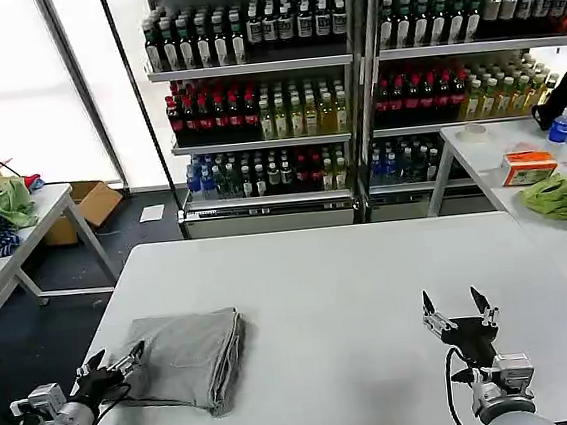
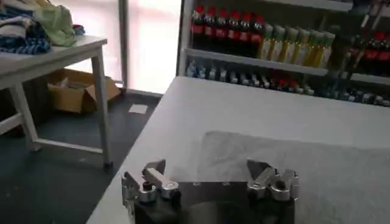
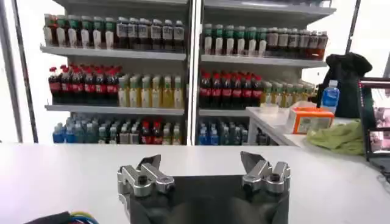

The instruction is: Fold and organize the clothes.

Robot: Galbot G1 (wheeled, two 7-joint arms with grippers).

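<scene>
Grey cotton shirt (image 1: 189,358), folded into a rough rectangle, lies on the near-left part of the white table (image 1: 350,276), close to its left and front edges. Left gripper (image 1: 112,367) rests at the shirt's left edge with jaws spread wide — nothing held. Right gripper (image 1: 459,308) stands over the near-right of the table, well apart from the shirt, jaws likewise wide. Bare tabletop spans between them and beyond — toward the drink shelves (image 1: 262,94).

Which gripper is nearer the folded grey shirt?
Left. The left gripper sits open at the folded grey shirt's near left edge; the right gripper is open, far across the white table.
</scene>
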